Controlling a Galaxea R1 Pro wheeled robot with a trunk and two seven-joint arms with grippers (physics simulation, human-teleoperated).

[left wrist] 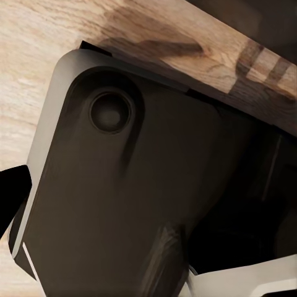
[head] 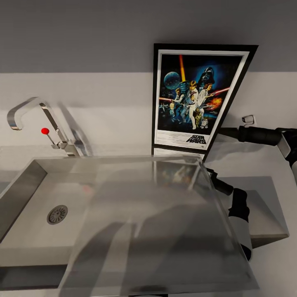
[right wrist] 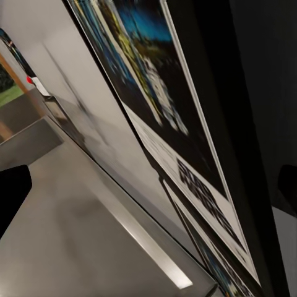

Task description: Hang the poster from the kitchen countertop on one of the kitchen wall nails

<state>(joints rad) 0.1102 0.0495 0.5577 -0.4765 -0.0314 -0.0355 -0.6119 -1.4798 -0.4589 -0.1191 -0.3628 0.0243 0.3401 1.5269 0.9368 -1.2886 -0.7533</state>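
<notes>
The poster [head: 194, 97] stands upright on the kitchen countertop [head: 255, 165], leaning against the wall behind the sink [head: 57, 214] and to the right of the tap [head: 37, 119]. It looks like a light, stiff, thin panel with a slick face, probably best pinched by 1 side edge of its black frame. The right gripper [head: 248, 120] hovers just beside the poster's right edge, and in the right wrist view the poster [right wrist: 185, 142] runs close past the camera, though whether either gripper's jaws are spread or closed I cannot tell.
</notes>
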